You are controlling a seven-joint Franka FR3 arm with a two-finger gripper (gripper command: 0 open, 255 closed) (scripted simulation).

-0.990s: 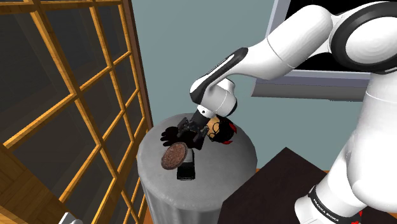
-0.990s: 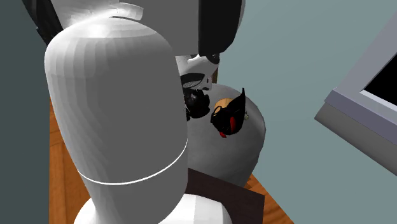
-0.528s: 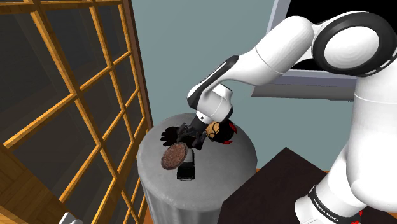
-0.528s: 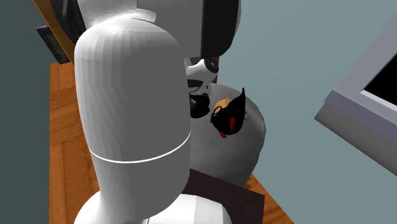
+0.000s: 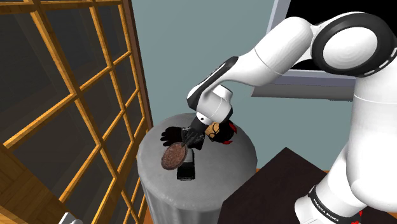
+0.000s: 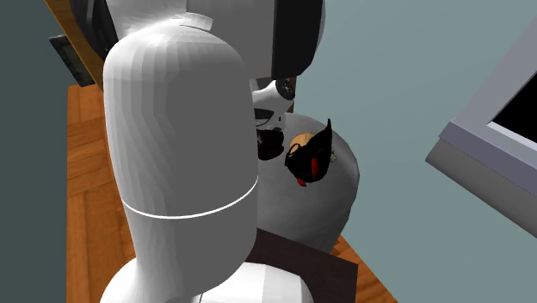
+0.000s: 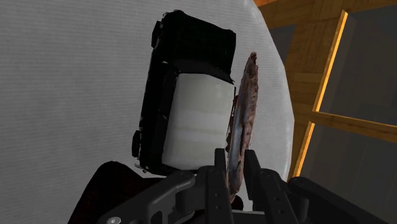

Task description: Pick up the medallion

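Gripper [image 7: 235,167] fingers pinch the brown medallion [image 7: 247,102] by its rim, seen edge-on. The medallion sits over the round grey table [image 5: 222,167], just beside a black-and-white toy car, on the window [image 5: 70,108] side.

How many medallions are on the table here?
1. The brown medallion sits edge-on, clasped in the gripper, beside a black-and-white toy car. The arm hides part of the table, so others may be hidden.
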